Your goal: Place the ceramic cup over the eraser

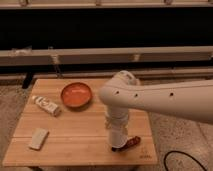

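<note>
Wood-plank counter [75, 125], light brown, carries all the items. We note the robot's white jointed arm [165, 97] entering from the right and bending straight down over the counter's front right part. The gripper [116, 129] sits at the lower end of the arm, low over the surface. We cannot make out the ceramic cup, and we cannot tell how far open the gripper is or whether it has hold of the cup. The arm's white tapered end hangs near the front edge, with the dark gripper at its lower end; whether it touches the wood we cannot tell. Just right of it lies a small dark red object [132, 143] that we cannot identify. The pale flat rectangular eraser [38, 138] lies at front left, well apart from the gripper. A round orange-red bowl [76, 95] stands at rear centre, and a white labelled bottle [46, 105] lies on its side to the bowl's left. A dark cable [180, 161] loops on the floor at lower right.
</note>
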Controlling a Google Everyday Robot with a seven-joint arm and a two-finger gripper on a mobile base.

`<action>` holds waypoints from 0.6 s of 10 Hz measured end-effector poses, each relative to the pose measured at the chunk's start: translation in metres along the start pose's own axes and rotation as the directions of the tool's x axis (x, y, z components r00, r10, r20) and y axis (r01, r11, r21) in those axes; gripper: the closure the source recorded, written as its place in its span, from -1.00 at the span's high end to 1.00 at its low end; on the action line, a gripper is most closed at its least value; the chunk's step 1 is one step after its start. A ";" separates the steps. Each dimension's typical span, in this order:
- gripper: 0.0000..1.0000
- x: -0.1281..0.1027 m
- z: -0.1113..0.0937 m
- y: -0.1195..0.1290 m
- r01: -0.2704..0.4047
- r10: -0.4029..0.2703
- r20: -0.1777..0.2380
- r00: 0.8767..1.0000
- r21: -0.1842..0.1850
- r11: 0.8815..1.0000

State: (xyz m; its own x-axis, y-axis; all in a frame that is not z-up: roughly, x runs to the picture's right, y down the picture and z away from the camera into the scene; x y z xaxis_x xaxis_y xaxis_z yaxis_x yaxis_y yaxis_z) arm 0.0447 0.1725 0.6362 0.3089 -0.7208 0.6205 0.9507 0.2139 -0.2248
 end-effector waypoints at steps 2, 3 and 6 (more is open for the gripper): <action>-0.66 0.001 0.006 -0.001 -0.002 0.002 -0.006 1.000 0.002 1.000; -0.41 0.003 0.010 -0.002 -0.005 0.005 -0.012 1.000 0.003 1.000; 0.18 0.003 0.015 -0.002 -0.010 0.010 -0.015 1.000 0.004 1.000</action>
State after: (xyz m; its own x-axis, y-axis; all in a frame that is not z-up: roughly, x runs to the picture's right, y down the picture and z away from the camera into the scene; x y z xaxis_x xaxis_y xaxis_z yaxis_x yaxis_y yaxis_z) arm 0.0440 0.1794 0.6495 0.3177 -0.7285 0.6070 0.9477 0.2236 -0.2277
